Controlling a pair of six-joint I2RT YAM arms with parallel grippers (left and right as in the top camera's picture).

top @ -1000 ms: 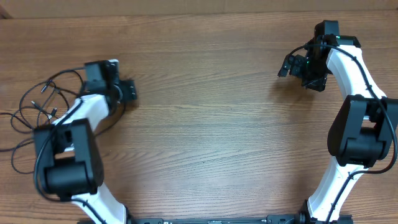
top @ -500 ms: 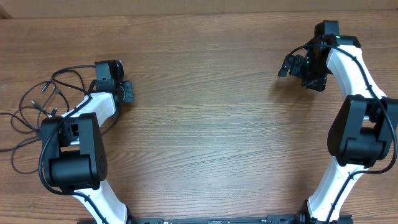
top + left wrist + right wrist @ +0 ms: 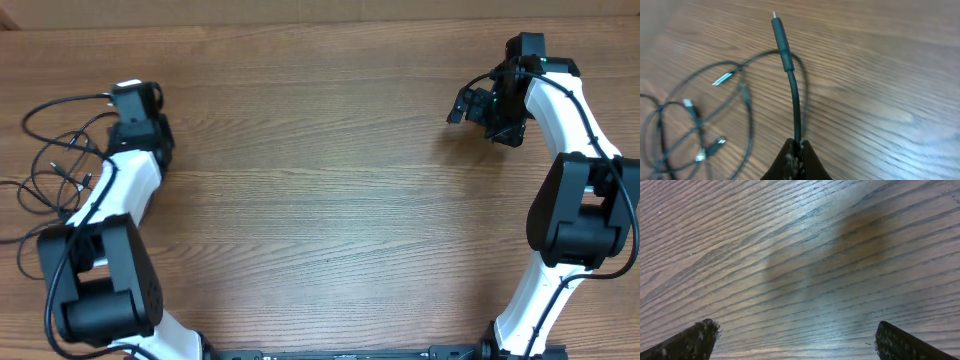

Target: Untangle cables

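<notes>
The cables [image 3: 52, 165] lie as a tangle of thin black loops with small silver plug tips at the table's far left. My left gripper [image 3: 124, 97] is above their right side, shut on one cable. In the left wrist view, the jaws [image 3: 796, 146] pinch that black cable [image 3: 795, 102]. It rises from them to a stiff plug end [image 3: 778, 31], held above the wood. More cable loops and silver tips [image 3: 722, 78] lie below to the left. My right gripper [image 3: 468, 104] hangs open at the far right, with only bare wood between its fingertips [image 3: 699, 336].
The wooden table [image 3: 330, 190] stretches between the two arms. The table's far edge [image 3: 300, 22] runs along the top of the overhead view. Some cable loops reach the table's left edge [image 3: 8, 185]. The arm bases stand at the near side.
My left gripper has closed on a cable and swung left and away, lifting the plug end over the tangle. The right arm has not moved.
</notes>
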